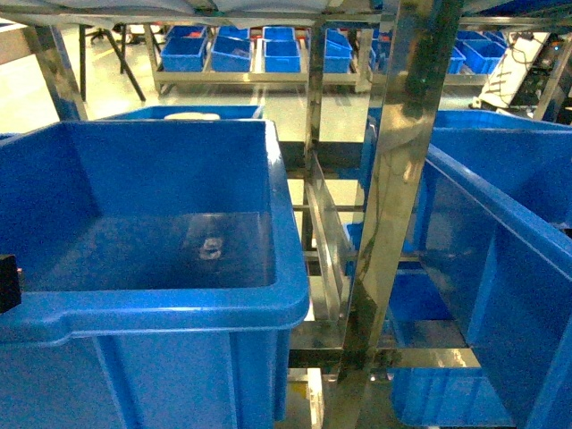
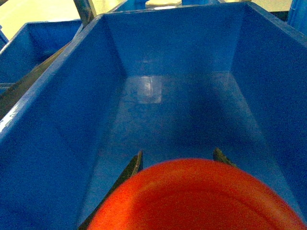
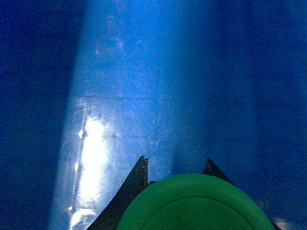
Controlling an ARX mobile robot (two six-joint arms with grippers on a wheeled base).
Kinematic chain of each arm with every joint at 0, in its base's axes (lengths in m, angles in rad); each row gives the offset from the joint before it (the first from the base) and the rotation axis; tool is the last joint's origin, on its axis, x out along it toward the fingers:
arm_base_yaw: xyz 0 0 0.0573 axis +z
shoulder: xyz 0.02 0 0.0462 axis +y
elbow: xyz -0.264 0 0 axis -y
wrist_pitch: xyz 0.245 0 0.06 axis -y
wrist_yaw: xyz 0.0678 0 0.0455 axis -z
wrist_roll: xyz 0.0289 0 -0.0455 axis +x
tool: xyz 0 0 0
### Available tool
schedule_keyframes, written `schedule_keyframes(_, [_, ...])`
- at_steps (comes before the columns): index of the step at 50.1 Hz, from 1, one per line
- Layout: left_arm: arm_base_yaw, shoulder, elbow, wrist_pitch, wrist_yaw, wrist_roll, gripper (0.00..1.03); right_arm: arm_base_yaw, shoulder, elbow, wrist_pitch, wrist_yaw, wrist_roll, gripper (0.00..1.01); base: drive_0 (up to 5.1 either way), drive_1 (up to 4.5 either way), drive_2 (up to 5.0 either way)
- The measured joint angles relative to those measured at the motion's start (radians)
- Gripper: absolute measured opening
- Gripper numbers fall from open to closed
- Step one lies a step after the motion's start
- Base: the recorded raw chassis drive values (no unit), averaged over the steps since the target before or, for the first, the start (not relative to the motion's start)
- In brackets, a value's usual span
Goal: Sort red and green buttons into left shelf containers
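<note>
Over left bin (image 2: 177,115): left tool (image 2: 176,160) clamped on red button (image 2: 196,199), bin floor directly below. Right tool (image 3: 175,167) clamped on green button (image 3: 194,203), over blue bin floor; which bin unclear.

The head view is being lit brightly from above, with the far floor washed out pale. A soft glare patch is being thrown on the bin (image 1: 152,259) floor, and streaks are being reflected off the steel post (image 1: 402,179). The left wrist view is dimmer; the red cap (image 2: 196,196) is being blurred. The right wrist view is darkest, with a white glare stripe low at the left and the green cap (image 3: 194,203) out of focus.
</note>
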Motion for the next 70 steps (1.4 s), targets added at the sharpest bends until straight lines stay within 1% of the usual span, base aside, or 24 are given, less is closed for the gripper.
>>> schedule_keyframes(1, [0.0,0.0,0.0,0.0,0.0,0.0,0.37,0.0,0.003,0.009,-0.015,-0.009,-0.005,0.26,0.0,0.0,0.0])
schedule_keyframes(3, [0.0,0.0,0.0,0.0,0.0,0.0,0.37,-0.005,0.005,0.016,-0.026,-0.01,-0.013,0.28,0.0,0.0,0.0])
schedule_keyframes(5, [0.0,0.0,0.0,0.0,0.0,0.0,0.37,-0.007,0.005,0.02,-0.032,-0.013,-0.015,0.32,0.0,0.0,0.0])
schedule_keyframes(6, [0.0,0.0,0.0,0.0,0.0,0.0,0.37,-0.009,0.004,0.023,-0.033,-0.018,-0.015,0.36,0.0,0.0,0.0])
schedule_keyframes(11, [0.0,0.0,0.0,0.0,0.0,0.0,0.37,-0.016,-0.002,0.022,-0.007,-0.018,-0.016,0.47,0.0,0.0,0.0])
schedule_keyframes(14, [0.0,0.0,0.0,0.0,0.0,0.0,0.37,-0.02,-0.011,0.001,0.045,-0.017,-0.016,0.58,0.0,0.0,0.0])
schedule_keyframes(20, [0.0,0.0,0.0,0.0,0.0,0.0,0.37,-0.021,-0.055,-0.08,0.158,-0.01,-0.011,0.78,0.0,0.0,0.0])
schedule_keyframes(28, [0.0,0.0,0.0,0.0,0.0,0.0,0.37,-0.028,-0.134,-0.179,0.314,-0.011,0.024,0.99,0.0,0.0,0.0])
schedule_keyframes(29, [0.0,0.0,0.0,0.0,0.0,0.0,0.37,-0.031,-0.151,-0.197,0.343,-0.014,0.036,1.0,0.0,0.0,0.0])
schedule_keyframes(30, [0.0,0.0,0.0,0.0,0.0,0.0,0.37,-0.032,-0.167,-0.214,0.37,-0.023,0.045,1.0,0.0,0.0,0.0])
schedule_keyframes(32, [0.0,0.0,0.0,0.0,0.0,0.0,0.37,-0.035,-0.203,-0.24,0.409,-0.028,0.053,0.97,0.0,0.0,0.0])
schedule_keyframes(35, [0.0,0.0,0.0,0.0,0.0,0.0,0.37,-0.047,-0.265,-0.299,0.481,-0.037,0.085,0.98,0.0,0.0,0.0])
schedule_keyframes(36, [0.0,0.0,0.0,0.0,0.0,0.0,0.37,-0.051,-0.281,-0.311,0.488,-0.047,0.091,0.98,0.0,0.0,0.0])
schedule_keyframes(40, [0.0,0.0,0.0,0.0,0.0,0.0,0.37,-0.053,-0.327,-0.357,0.541,-0.054,0.11,0.98,0.0,0.0,0.0])
schedule_keyframes(45, [0.0,0.0,0.0,0.0,0.0,0.0,0.37,-0.051,-0.423,-0.452,0.583,-0.086,0.132,0.98,0.0,0.0,0.0])
schedule_keyframes(48, [0.0,0.0,0.0,0.0,0.0,0.0,0.37,-0.051,-0.497,-0.519,0.607,-0.1,0.133,0.98,0.0,0.0,0.0])
schedule_keyframes(51, [0.0,0.0,0.0,0.0,0.0,0.0,0.37,-0.044,-0.573,-0.581,0.645,-0.131,0.134,0.98,0.0,0.0,0.0])
schedule_keyframes(54, [0.0,0.0,0.0,0.0,0.0,0.0,0.37,-0.035,-0.657,-0.643,0.681,-0.138,0.134,0.98,0.0,0.0,0.0])
schedule_keyframes(56, [0.0,0.0,0.0,0.0,0.0,0.0,0.37,-0.031,-0.708,-0.677,0.684,-0.143,0.137,0.98,0.0,0.0,0.0])
schedule_keyframes(58, [0.0,0.0,0.0,0.0,0.0,0.0,0.37,-0.024,-0.764,-0.715,0.681,-0.134,0.147,0.98,0.0,0.0,0.0])
schedule_keyframes(64, [0.0,0.0,0.0,0.0,0.0,0.0,0.37,-0.027,-0.856,-0.782,0.654,-0.127,0.154,0.98,0.0,0.0,0.0])
schedule_keyframes(70, [0.0,0.0,0.0,0.0,0.0,0.0,0.37,-0.049,-0.982,-0.86,0.592,-0.15,0.155,0.98,0.0,0.0,0.0])
